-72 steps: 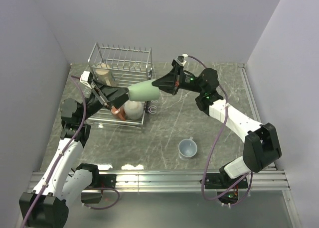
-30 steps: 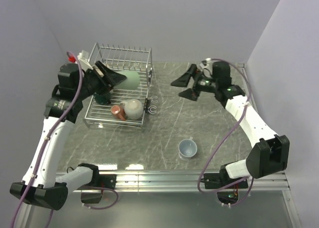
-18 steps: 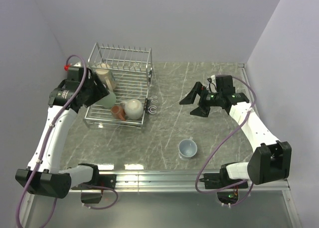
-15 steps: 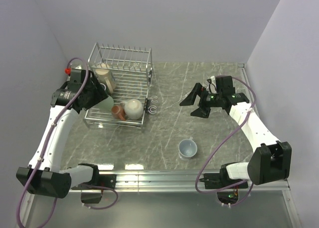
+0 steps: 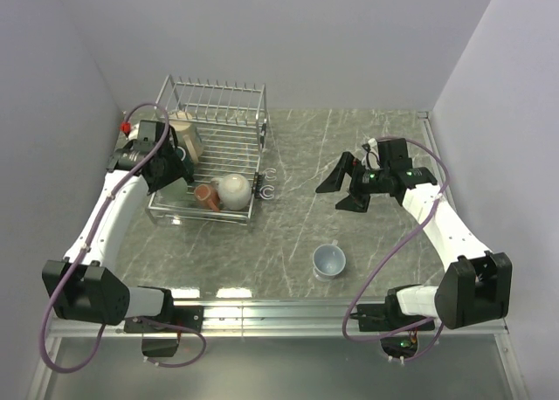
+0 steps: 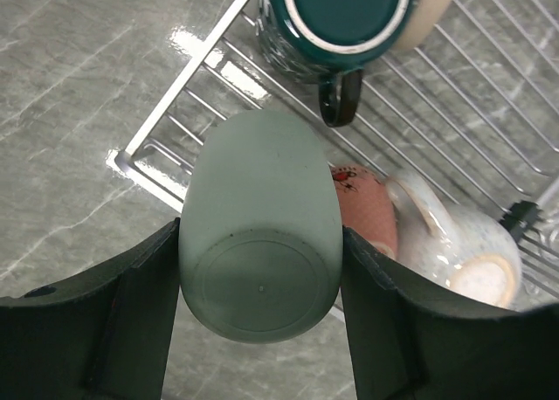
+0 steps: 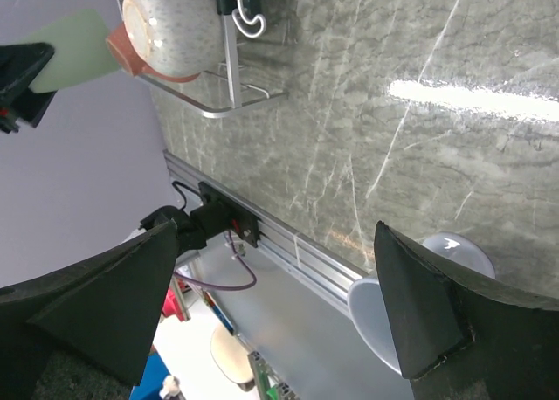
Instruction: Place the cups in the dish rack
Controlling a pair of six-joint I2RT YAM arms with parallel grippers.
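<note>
Left wrist, frame centre: your left gripper (image 6: 260, 243) clamps the pale green mug (image 6: 260, 199) seemingly inside the dish rack's front left corner, so releasing should leave it there; right gripper (image 7: 271, 295) gapes empty.

1. The left arm (image 5: 105, 217) and right arm (image 5: 445, 225) are built of smooth white shell links joined by chunky black joint housings.
2. A left purple cable (image 5: 52, 295) loops loosely along its arm, and a right purple cable (image 5: 384, 251) trails likewise.
3. A small red fitting (image 5: 127, 126) sits at the left wrist.
4. The left tool (image 6: 260, 269) has broad, matte black left fingers (image 6: 122, 321).
5. The right tool (image 7: 266, 304) has black, wedge-shaped right fingers (image 7: 96, 295).
</note>
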